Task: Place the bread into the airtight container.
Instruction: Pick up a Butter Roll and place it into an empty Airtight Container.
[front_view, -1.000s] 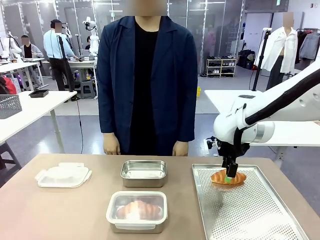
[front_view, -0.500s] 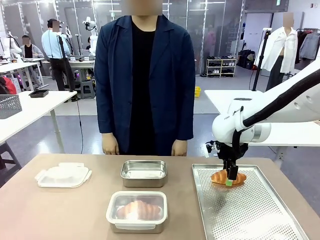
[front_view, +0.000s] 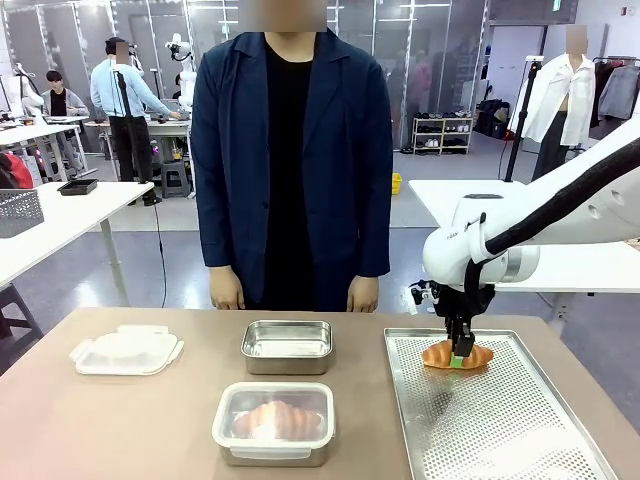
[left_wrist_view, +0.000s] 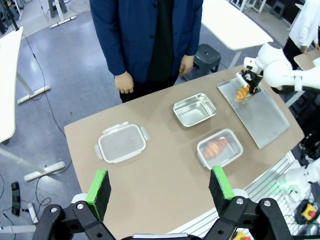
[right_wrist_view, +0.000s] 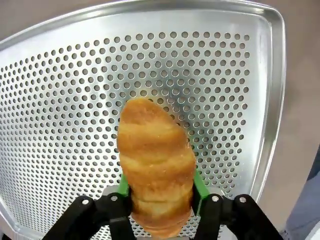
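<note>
A golden croissant-shaped bread (front_view: 457, 356) is at the far end of the perforated metal tray (front_view: 500, 430). My right gripper (front_view: 459, 352) comes down on it from above and is shut on it. In the right wrist view the green pads (right_wrist_view: 199, 182) press both sides of the bread (right_wrist_view: 156, 165), with the tray (right_wrist_view: 60, 100) just beneath. The open steel container (front_view: 287, 346) stands empty at the table's middle. My left gripper (left_wrist_view: 160, 186) hangs open high above the table, holding nothing.
A lidded container (front_view: 273, 422) with another bread inside sits near the front. A loose clear lid (front_view: 127, 350) lies at the left. The person stands at the far edge, both hands (front_view: 227, 290) hanging down.
My right gripper has turned and settled around the bread, with its pads now on both sides. The bread stays at nearly the same spot on the tray.
</note>
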